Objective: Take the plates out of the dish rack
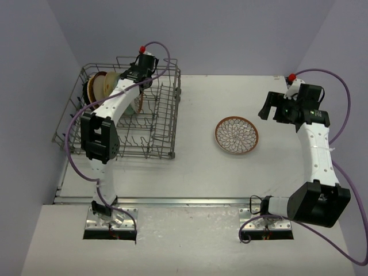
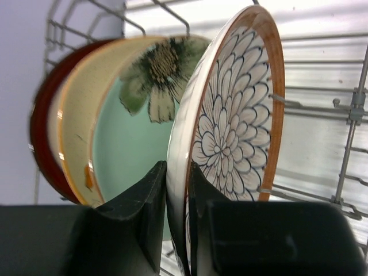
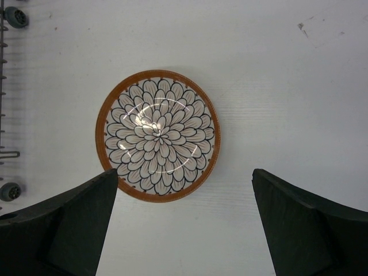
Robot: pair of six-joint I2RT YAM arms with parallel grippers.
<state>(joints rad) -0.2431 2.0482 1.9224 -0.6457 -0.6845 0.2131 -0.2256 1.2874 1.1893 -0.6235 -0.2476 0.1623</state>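
The left gripper [image 2: 177,172] is reaching into the large grey wire dish rack [image 1: 164,144] at the table's far left; its two black fingers are pinched together on the rim of a round brown-rimmed white plate with a dark petal pattern [image 2: 236,126], which stands on edge between the tines. Close behind it stand a cream floral plate [image 2: 155,72], a mint green plate [image 2: 129,152] and a red-rimmed plate [image 2: 39,132], packed near one another. The right gripper [image 3: 184,184] hovers with its fingers wide apart and empty above a matching petal-pattern plate [image 1: 236,135] that lies flat on the white table [image 1: 201,167], well apart from the rack.

The hold is on a thin edge only, so the plate could pivot or slip once its weight leaves the wires. A lift that is not straight up could catch the lower rim on a tine, or scrape the cream floral plate and tip the row. Setting it down carelessly could knock the plate on the table.
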